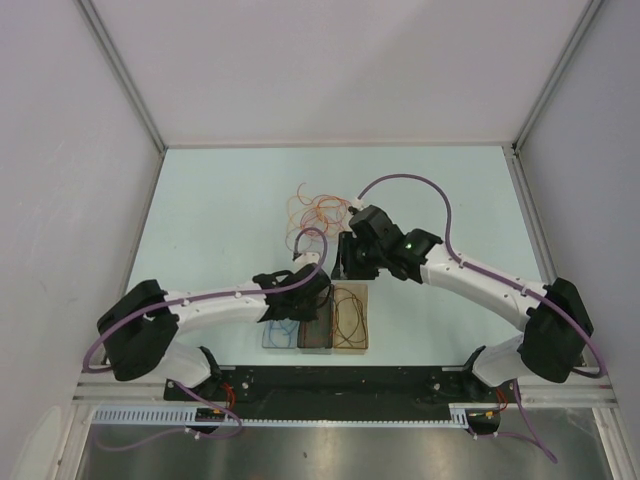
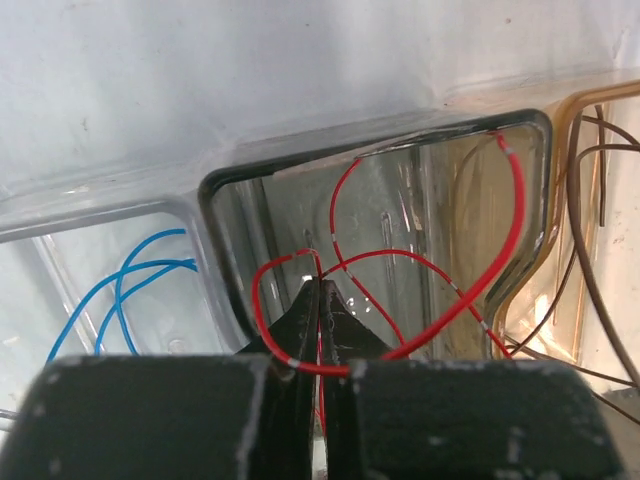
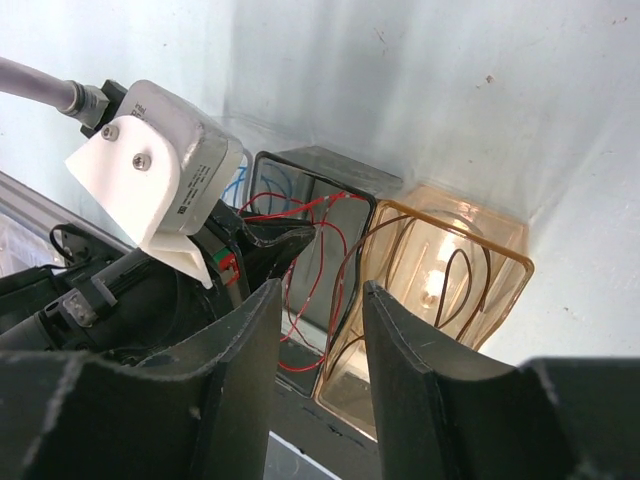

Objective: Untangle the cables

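Note:
A loose tangle of red and orange cables [image 1: 318, 212] lies on the table beyond both grippers. My left gripper [image 2: 322, 292] is shut on a red cable [image 2: 519, 205], pinched between its tips, and the cable loops down into the dark grey bin [image 2: 215, 215]. A blue cable [image 2: 160, 238] lies in the clear bin [image 2: 60, 225], and a dark brown cable [image 2: 590, 200] lies in the amber bin [image 2: 560, 115]. My right gripper [image 3: 322, 300] hangs open above the dark and amber bins [image 3: 500, 250], with nothing between its fingers [image 3: 400, 340]. It sits just right of the left gripper [image 3: 270, 245].
The three bins [image 1: 350, 318] stand side by side at the near centre, close to the black base rail [image 1: 330, 385]. Both arms crowd over them, with thick purple arm cables [image 1: 420, 180] arching above. White walls enclose the table.

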